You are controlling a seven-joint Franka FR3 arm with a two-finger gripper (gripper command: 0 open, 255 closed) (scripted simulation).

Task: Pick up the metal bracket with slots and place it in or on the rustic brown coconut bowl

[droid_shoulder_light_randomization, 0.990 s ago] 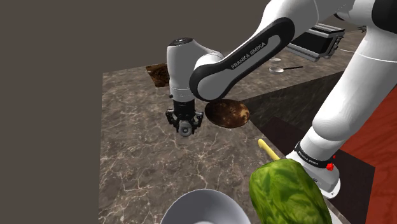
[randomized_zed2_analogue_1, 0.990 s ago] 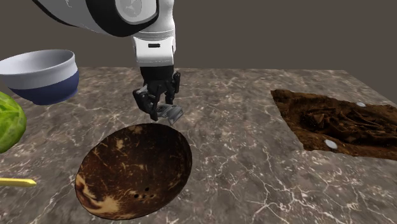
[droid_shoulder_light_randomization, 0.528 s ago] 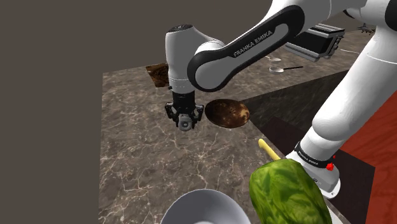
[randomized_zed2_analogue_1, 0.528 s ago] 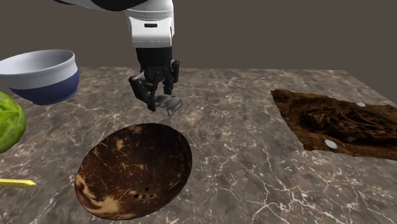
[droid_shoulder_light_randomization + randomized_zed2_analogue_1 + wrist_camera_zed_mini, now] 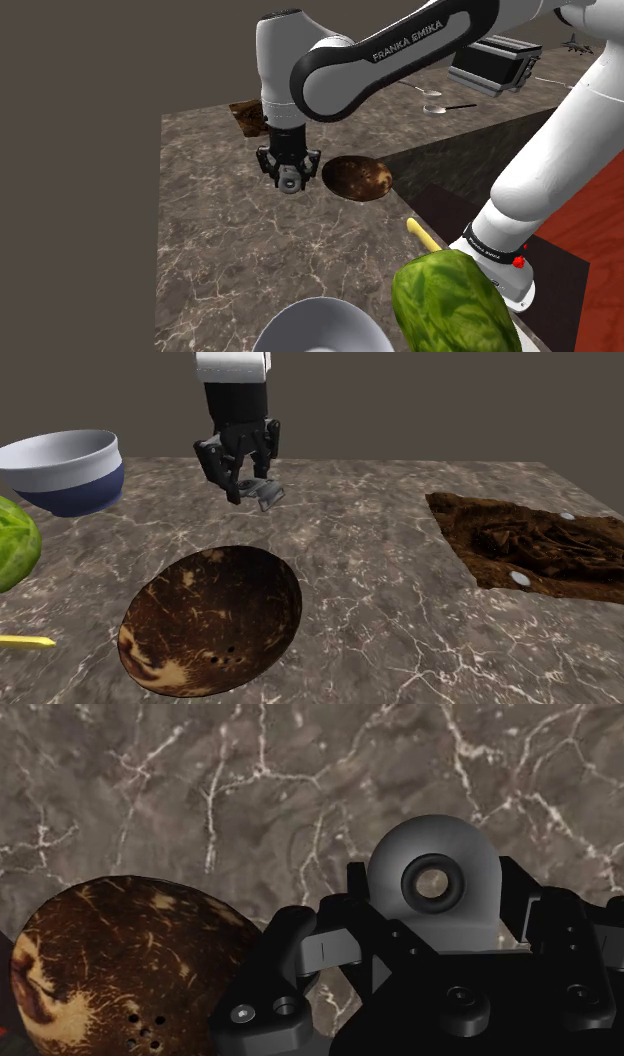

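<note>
A small grey metal bracket [image 5: 436, 894] with a round hole is clasped between my black fingers, held up off the marble counter. My gripper [image 5: 247, 489] is shut on the bracket [image 5: 264, 493] and hangs above the counter just beyond the far rim of the brown coconut bowl [image 5: 212, 618]. In the shoulder view the gripper [image 5: 288, 175] with the bracket [image 5: 290, 181] hovers to the left of the bowl [image 5: 358, 178]. The wrist view has the bowl [image 5: 120, 964] beside the gripper, lower down on the counter.
A white and blue bowl [image 5: 66, 470], a green cabbage [image 5: 15, 542] and a yellow stick [image 5: 27, 639] lie at the second exterior view's left. A sunken brown patch [image 5: 530, 542] sits at the counter's right. The robot's base [image 5: 500, 270] stands by the counter edge.
The gripper has risen with the bracket held in it, lifting higher above the counter and drifting slightly away from the bowl's rim. The bowl has not moved.
</note>
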